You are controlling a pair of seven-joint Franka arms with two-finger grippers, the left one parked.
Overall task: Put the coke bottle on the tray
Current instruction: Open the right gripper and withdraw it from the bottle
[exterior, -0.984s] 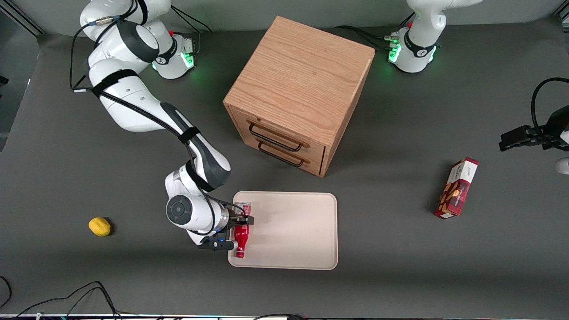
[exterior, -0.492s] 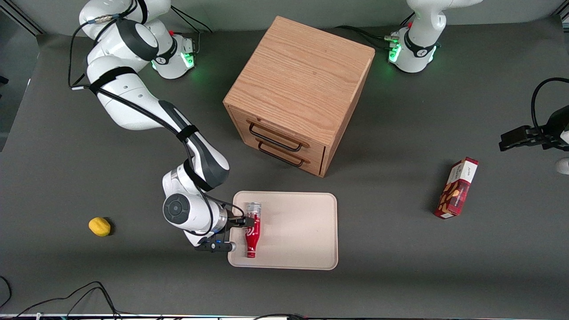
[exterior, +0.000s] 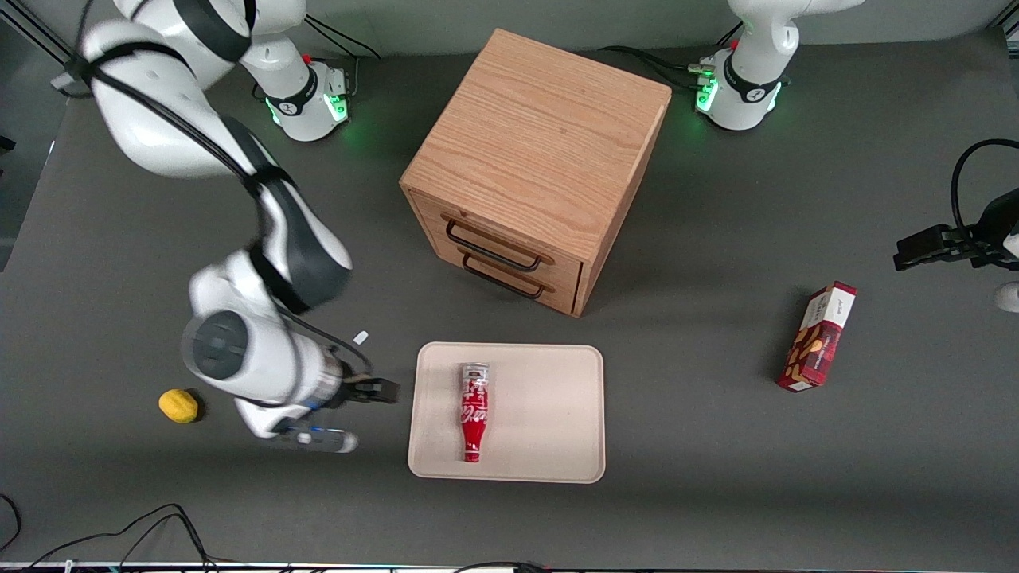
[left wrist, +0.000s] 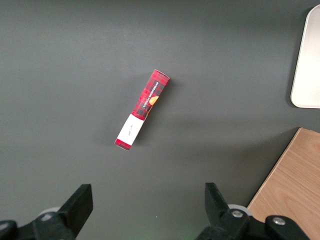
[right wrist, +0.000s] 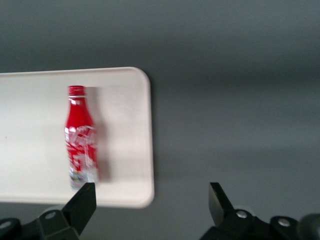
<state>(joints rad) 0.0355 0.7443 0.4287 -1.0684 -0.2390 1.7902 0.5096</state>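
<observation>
The coke bottle (exterior: 473,412) is seen lying flat on the tray (exterior: 549,446), in the half of the tray that is toward the working arm's end of the tabletop (exterior: 716,477). Its long axis runs from the cabinet (exterior: 533,167) side toward the front camera, with the silvery base end nearer to the cabinet and the red cap nearer to the camera. No part of it is seen over the low rim.

The hand (exterior: 382,391) is found off the tray, above the bare tabletop, between the tray and a yellow fruit (exterior: 178,405). The bottle lies from it toward the parked arm's end, apart from it, with the rim of the tray between them. In the right wrist view the two fingers (right wrist: 80,206) are spread wide and nothing is held between them; the coke bottle (right wrist: 81,144) and the tray (right wrist: 135,150) are both seen past the fingertips.

The bottle is slim and red, with white lettering along its body and a narrow neck. It is judged that the placing is done; only a withdrawal of the arm is still needed. Since the bottle is round and on its side, it could roll if the tray is knocked.
</observation>
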